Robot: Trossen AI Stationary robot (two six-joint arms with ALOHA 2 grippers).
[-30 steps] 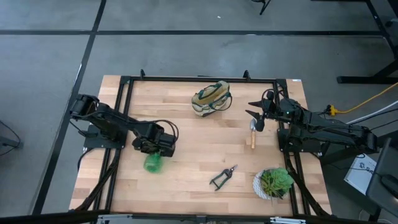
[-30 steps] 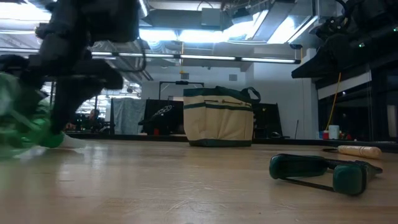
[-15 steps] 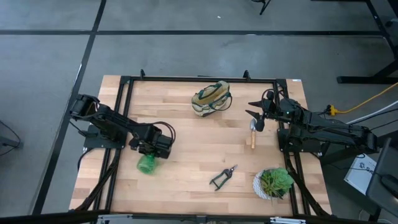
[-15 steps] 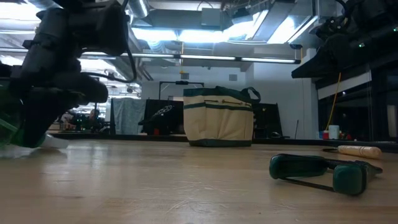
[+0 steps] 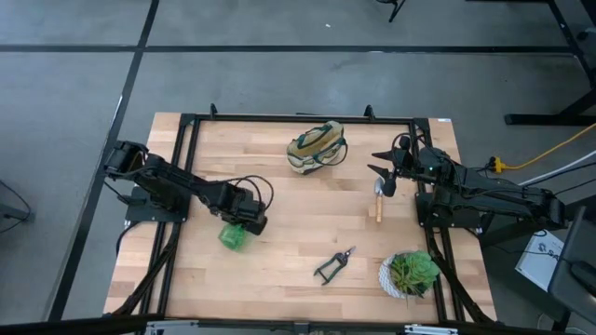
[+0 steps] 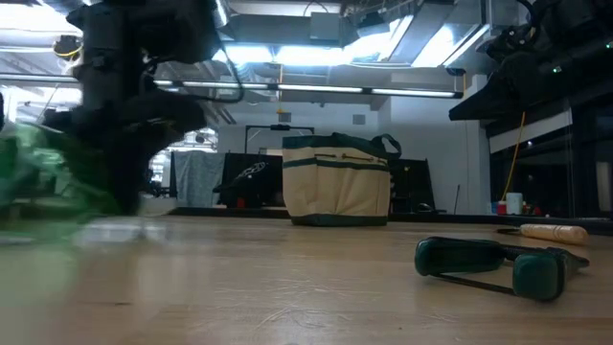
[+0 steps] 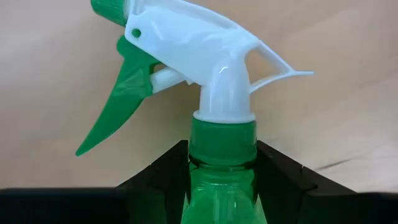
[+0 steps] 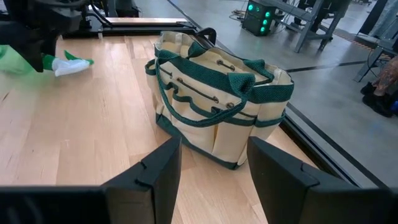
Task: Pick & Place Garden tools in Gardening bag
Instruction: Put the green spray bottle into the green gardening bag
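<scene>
Table [image 5: 279, 186]: a pale wooden butcher-block top inside a black frame, seen from above, with one dark arm reaching in from each side.
Left arm [image 5: 177, 186]: stretched from the left edge toward the left-middle of the table.
Right arm [image 5: 484, 195]: lay along the right edge, its wrist at the far right of the table.
Gardening bag [image 5: 317, 147]: a beige canvas tote with dark green trim and looped green handles, standing upright at the far middle of the table, apart from every tool; it stood in the middle of the right wrist view [image 8: 217, 106].
Potted plant [image 5: 411, 274]: green leaves in a white pot, at the near right corner.
Spray bottle [image 5: 233, 235]: translucent green, at the left-middle of the table, well apart from the bag; the left wrist view [image 7: 221, 186] showed its white head and green trigger just beyond the fingers.
Left gripper [image 5: 248, 221]: closed partway around the spray bottle's neck, a dark finger [image 7: 155, 180] pressed against each side.
Right gripper [image 5: 384, 177]: fingers [image 8: 155, 174] spread wide with nothing between them, pointed toward the bag.
Pruning shears [image 5: 334, 265]: dark green-handled, lying flat near the front, just left of the plant.
Wooden-handled tool [image 5: 377, 203]: lay flat on the right side, just near of the right gripper; its metal end was too small to identify.
</scene>
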